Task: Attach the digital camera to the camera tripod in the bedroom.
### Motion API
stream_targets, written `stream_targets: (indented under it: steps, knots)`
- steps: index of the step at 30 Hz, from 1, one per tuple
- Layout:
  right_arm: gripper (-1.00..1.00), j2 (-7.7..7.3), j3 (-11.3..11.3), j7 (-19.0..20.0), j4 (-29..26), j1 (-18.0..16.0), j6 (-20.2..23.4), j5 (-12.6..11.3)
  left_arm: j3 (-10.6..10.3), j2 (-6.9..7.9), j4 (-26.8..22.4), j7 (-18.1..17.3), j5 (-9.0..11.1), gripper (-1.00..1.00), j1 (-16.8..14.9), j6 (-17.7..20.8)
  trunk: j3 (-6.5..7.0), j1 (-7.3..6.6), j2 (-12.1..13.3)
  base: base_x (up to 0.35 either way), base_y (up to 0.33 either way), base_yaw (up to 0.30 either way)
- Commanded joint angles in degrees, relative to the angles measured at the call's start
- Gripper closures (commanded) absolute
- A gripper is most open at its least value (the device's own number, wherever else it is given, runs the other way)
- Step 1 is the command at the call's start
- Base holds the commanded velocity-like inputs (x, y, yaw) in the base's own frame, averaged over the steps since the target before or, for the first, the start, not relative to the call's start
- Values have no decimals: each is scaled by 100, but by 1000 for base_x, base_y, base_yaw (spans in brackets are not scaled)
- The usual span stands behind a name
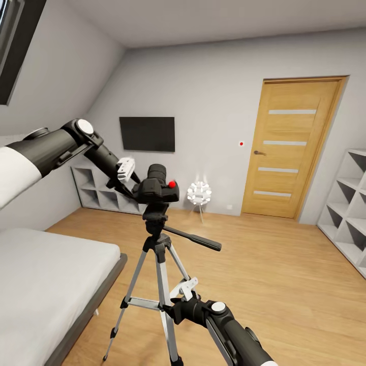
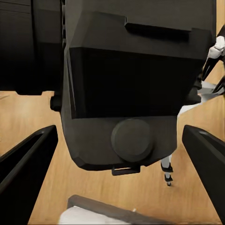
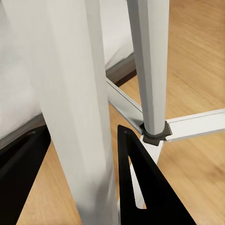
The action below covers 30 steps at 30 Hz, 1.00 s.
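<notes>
Bedroom, light wood floor (image 1: 284, 264), sloped white ceiling.

Far left: grey bed (image 1: 46, 274), low in the head view. Behind it a white cubby shelf (image 1: 96, 190) against the wall, black wall TV (image 1: 147, 133) above.

Left arm reaches in from the left. Left gripper (image 2: 117, 159) spread wide, its two black fingers (image 2: 28, 164) well apart on either side of the digital camera (image 1: 156, 188); gaps on both sides in the left wrist view, no contact seen. Nothing held.

Centre: camera tripod (image 1: 157, 264) stands on the floor beside the bed. Digital camera sits on its black head, upright, red button (image 1: 172, 183) on top. Pan handle (image 1: 195, 239) angles out to the right.

Right gripper (image 3: 79, 159) low on the tripod, fingers closed around one silver leg (image 3: 75, 108), with the leg between the two fingers in the right wrist view.

Behind the tripod, a small white lamp-like object (image 1: 199, 193) near the wall. Right of it, oak door (image 1: 292, 147). Far right: white shelf unit (image 1: 348, 203).
</notes>
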Motion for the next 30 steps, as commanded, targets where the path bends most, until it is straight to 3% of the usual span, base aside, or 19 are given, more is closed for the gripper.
stream_targets:
  steps: [1, 2, 3, 9, 20, 30]
  knots:
    - [100, 0, 7, 13, 5, 0, 33, 77, -145, -31, 22, 1, 50, 100, -24, 51, -4, 3, -4, 0, 0, 0]
    - [100, 0, 8, 12, 5, 0, 33, 89, -255, -70, 53, 0, 51, 100, -39, 44, -4, 3, -4, 0, 0, 0]
    - [100, 0, 9, 13, 5, 6, 29, 139, -941, -278, 218, -28, 372, 100, -381, 8, -4, 3, -4, 0, 0, 0]
    - [100, 0, 9, 14, 5, 3, 27, 142, -992, -284, 212, -30, 579, 100, -485, -23, -4, 3, -4, 0, 0, 0]
    - [100, 0, 9, 13, 5, 2, 25, 180, -1030, -154, -104, -46, 931, 100, -667, -51, -4, 3, -4, 0, 0, 0]
    - [100, 0, 9, 11, 5, 2, 25, 217, -1077, 9, -189, -48, 1026, 100, -730, -54, -4, 3, -4, 0, 0, 0]
